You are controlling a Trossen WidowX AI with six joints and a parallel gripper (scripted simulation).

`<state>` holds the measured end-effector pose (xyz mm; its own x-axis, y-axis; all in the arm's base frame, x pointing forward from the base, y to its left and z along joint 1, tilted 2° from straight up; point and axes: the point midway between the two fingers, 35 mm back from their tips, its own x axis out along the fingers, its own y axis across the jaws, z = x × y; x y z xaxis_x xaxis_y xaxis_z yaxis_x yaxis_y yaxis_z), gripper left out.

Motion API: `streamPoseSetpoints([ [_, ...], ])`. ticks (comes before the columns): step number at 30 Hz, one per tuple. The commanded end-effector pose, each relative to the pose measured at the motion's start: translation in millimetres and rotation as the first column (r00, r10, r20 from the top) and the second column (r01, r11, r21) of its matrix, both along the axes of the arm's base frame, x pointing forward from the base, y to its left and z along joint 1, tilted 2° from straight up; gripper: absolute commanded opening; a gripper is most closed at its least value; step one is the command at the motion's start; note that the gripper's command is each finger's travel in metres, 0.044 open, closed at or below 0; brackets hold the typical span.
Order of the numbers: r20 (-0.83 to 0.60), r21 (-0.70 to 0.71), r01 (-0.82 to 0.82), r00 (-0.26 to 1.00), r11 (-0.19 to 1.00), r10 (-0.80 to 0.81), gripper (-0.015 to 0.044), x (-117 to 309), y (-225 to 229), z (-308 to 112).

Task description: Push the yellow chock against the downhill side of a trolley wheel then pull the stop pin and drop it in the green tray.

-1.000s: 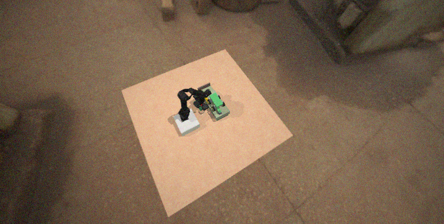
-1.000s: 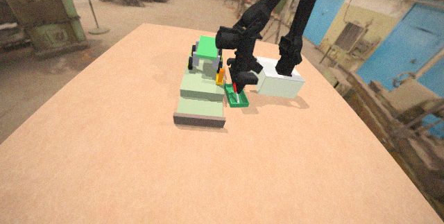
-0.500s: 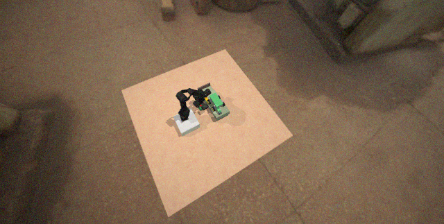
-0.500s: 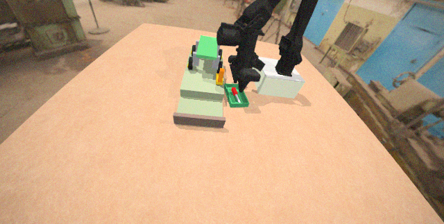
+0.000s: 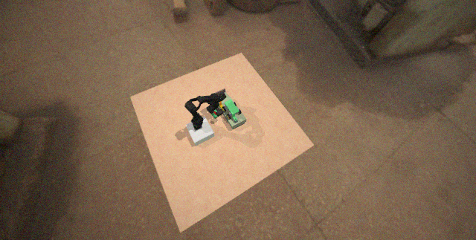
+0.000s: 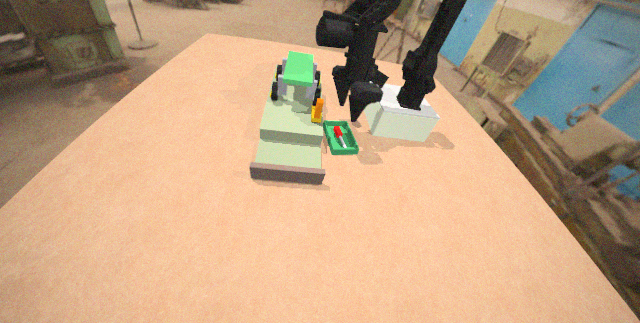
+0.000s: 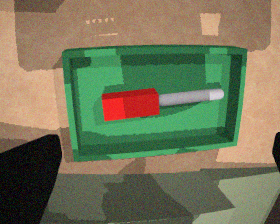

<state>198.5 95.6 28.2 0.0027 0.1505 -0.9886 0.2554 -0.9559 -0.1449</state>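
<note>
1. we judge the work is in its last step: the stop pin (image 5: pixel 215 113) (image 6: pixel 340 135) (image 7: pixel 136 104), red head and grey shaft, lies flat inside the green tray (image 6: pixel 345 152) (image 7: pixel 156 153).
2. our claw, the gripper (image 5: pixel 216 112) (image 6: pixel 348 112) (image 7: pixel 172 145), is released, fingers spread wide with nothing between them; it hangs by the tray, on the side toward the white block (image 5: pixel 202 136) (image 6: pixel 402 123) under the arm.
3. the next move, as we see it, is a straight lift, then a retreat toward that block, fingers kept wide.
4. the trolley (image 5: pixel 231 107) (image 6: pixel 299 70) is on the ramp (image 5: pixel 238 123) (image 6: pixel 290 123), nearer the far edge of the counter (image 5: pixel 223 180) (image 6: pixel 300 243) (image 7: pixel 266 100) than the near edge in the exterior view.
5. the yellow chock (image 5: pixel 221 104) (image 6: pixel 317 113), orange handle up, stands at the downhill side of the wheel (image 6: pixel 317 97) facing the tray. it looks snug, but we cannot tell whether they touch.
6. the tray sits beside the ramp, on the side toward the counter's right edge in the exterior view. a dark end bar (image 5: pixel 224 91) (image 6: pixel 287 173) crosses the ramp's foot, facing the near edge.
7. what stands in the way is mainly the chock handle and trolley: a sideways swing could knock either, so we should keep clear. how far the trolley may have rolled, we cannot tell.
</note>
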Motion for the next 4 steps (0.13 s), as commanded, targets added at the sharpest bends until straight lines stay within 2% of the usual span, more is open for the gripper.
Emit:
streamPoseSetpoints([
  [1, 0.007, 0.003, 0.002, 1.000, 1.000, -0.002, 0.0440, 1.3, 0.8, 15.8],
  [4, 0.007, 0.003, 0.002, 1.000, 1.000, -0.002, 0.0440, 1.8, 1.2, 23.9],
])
